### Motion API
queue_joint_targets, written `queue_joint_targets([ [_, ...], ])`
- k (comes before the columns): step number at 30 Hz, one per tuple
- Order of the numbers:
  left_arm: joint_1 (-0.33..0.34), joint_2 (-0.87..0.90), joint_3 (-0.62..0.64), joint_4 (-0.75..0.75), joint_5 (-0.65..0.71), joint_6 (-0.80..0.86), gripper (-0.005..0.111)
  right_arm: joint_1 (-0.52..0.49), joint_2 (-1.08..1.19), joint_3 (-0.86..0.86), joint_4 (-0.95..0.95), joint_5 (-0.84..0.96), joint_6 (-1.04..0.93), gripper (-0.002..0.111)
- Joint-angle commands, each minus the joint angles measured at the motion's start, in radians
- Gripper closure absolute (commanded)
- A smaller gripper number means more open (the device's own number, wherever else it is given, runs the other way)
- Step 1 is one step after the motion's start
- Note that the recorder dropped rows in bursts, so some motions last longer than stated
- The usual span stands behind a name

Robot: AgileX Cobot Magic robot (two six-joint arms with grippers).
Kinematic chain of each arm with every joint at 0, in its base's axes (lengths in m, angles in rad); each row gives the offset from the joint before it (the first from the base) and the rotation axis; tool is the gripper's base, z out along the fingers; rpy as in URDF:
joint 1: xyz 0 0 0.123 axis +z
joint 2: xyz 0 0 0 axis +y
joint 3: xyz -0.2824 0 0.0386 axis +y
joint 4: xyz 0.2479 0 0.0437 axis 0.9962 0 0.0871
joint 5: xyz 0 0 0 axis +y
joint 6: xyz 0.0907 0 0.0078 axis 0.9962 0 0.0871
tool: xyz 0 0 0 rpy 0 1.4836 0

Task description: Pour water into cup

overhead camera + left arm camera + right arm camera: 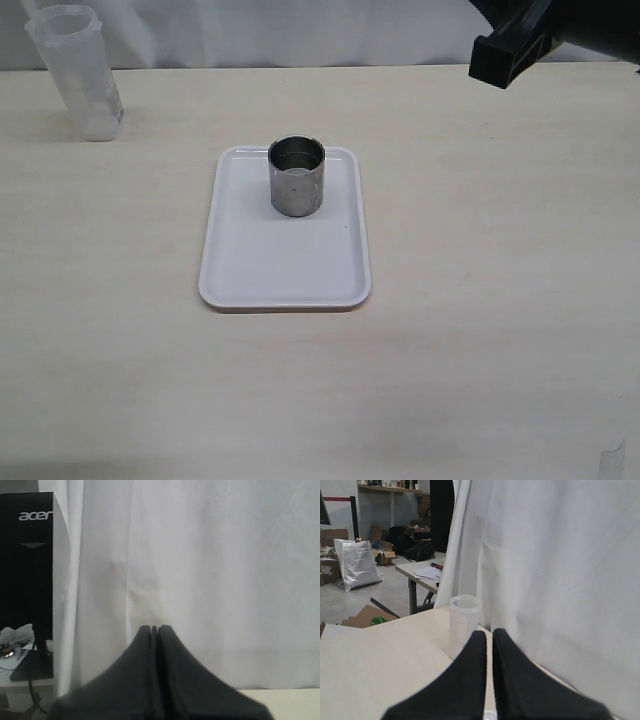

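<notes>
The cup (297,176) is a short shiny steel cylinder standing upright at the far end of a white tray (285,270). A tall translucent plastic beaker (78,70) stands at the table's far left corner. It also shows in the right wrist view (464,617). I cannot make out the water in it. My right gripper (497,62) hangs high at the far right, its jaws together and empty in the right wrist view (489,632), pointing toward the beaker. My left gripper (155,628) is shut and empty, facing a white curtain, and is out of the exterior view.
The pale wooden table (480,300) spreads around the tray. A white curtain (300,30) hangs along its far edge. A small clear object (612,460) sits at the near right corner. A black monitor (25,580) stands beyond the table's end.
</notes>
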Motion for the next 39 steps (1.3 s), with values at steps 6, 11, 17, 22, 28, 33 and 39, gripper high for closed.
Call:
queue_joint_targets([
  [6,0.000,-0.131,0.058,-0.415,0.079,0.467,0.107,-0.004,-0.004,0.005,0.008,0.009,-0.006,0.104],
  [11,0.000,-0.234,0.143,-0.415,0.079,0.461,0.107,-0.004,-0.004,0.005,0.008,0.009,-0.006,0.104],
  [17,0.000,-0.379,0.218,-0.415,0.086,0.437,0.107,-0.004,-0.004,0.005,0.008,0.009,-0.006,0.104],
  [22,0.000,-0.489,0.265,-0.407,0.123,0.437,0.107,-0.004,-0.004,0.005,0.008,0.009,-0.006,0.104],
  [28,0.000,-0.561,0.300,-0.407,0.187,0.437,0.107,-0.004,-0.004,0.005,0.008,0.009,-0.006,0.104],
  [33,0.000,-0.561,0.332,-0.407,0.192,0.437,0.107,-0.004,-0.004,0.005,0.008,0.009,-0.006,0.104],
  [39,0.000,-0.561,0.365,-0.405,0.220,0.437,0.107,-0.004,-0.004,0.005,0.008,0.009,-0.006,0.104],
])
